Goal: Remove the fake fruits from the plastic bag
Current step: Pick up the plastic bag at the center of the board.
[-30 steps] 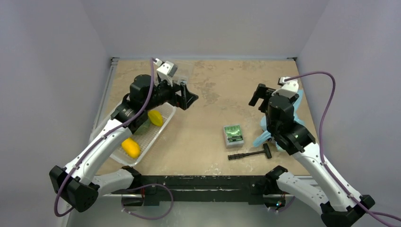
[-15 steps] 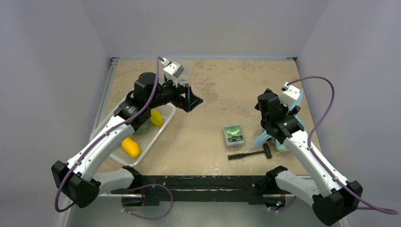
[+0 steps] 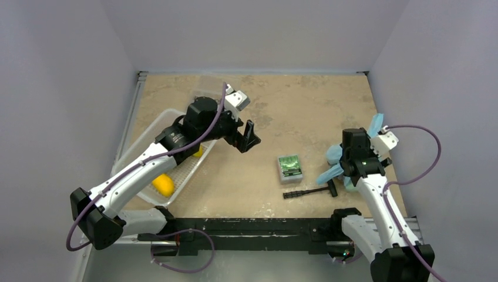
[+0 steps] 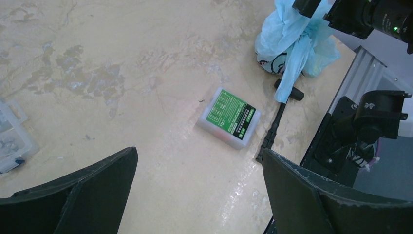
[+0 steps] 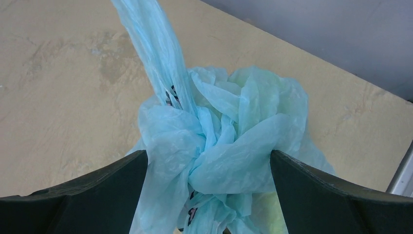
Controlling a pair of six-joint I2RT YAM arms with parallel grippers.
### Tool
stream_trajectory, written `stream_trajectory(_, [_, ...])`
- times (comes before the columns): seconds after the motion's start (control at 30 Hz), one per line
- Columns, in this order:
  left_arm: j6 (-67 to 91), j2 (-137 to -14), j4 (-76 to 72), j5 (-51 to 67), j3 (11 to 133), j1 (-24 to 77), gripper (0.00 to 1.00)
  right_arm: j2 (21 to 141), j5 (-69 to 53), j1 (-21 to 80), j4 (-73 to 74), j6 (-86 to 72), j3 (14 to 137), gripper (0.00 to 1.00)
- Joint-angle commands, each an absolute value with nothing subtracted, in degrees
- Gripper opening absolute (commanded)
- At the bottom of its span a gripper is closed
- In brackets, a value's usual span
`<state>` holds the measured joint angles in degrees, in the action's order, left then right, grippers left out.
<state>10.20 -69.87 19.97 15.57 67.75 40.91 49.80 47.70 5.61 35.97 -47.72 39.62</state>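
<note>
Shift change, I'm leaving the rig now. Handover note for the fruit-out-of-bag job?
Left gripper: open, empty, hovering over the middle of the table.
Right gripper: open, empty, jaws either side of the bunched top of the thin light-blue plastic bag, near the table's right edge.
Elsewhere: a yellow plastic fruit lies in the white mesh basket on the left.
Done: nothing visible; the bag is not yet opened and its contents are hidden.
Left: grip the bag, open it, take the fruits out.

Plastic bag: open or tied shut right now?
Tied shut. The right wrist view shows the plastic bag with its handles bunched into a knot on top; no opening is visible.
</note>
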Motion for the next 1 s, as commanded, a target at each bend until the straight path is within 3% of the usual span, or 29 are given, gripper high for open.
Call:
stream_trajectory(0.0, [7.5,-70.0,20.4,13.5,70.6,42.7,0.99,49.9,43.9,4.1,31.4,-52.2,37.5,0.99])
stream_trajectory(0.1, [7.3,-70.2,20.8,13.2,70.8,43.3,0.99,51.2,40.6,3.9,25.9,-51.2,35.3,0.95])
stream_trajectory(0.23, [6.8,-70.4,21.2,12.2,71.0,43.7,0.98,53.6,36.8,3.9,17.8,-46.8,34.2,0.64])
stream_trajectory(0.37, [6.8,-70.4,21.3,11.5,71.1,43.8,0.98,56.5,31.6,4.0,10.2,-38.1,36.0,0.22])
stream_trajectory(0.43, [6.8,-70.9,21.3,11.3,71.2,43.8,0.97,58.7,30.1,4.0,9.3,-34.4,38.4,0.1])
stream_trajectory(0.6, [7.2,-72.2,22.3,11.9,72.2,43.8,0.96,61.7,20.0,4.0,4.1,-25.2,42.8,0.0])
stream_trajectory(0.8, [6.6,-71.8,24.0,11.2,73.1,43.8,0.96,66.1,10.5,6.2,4.0,-20.6,51.4,0.0])
stream_trajectory(0.97, [5.9,-69.4,23.5,9.0,72.4,43.7,0.94,68.9,10.9,15.8,5.5,-21.6,58.1,0.0])
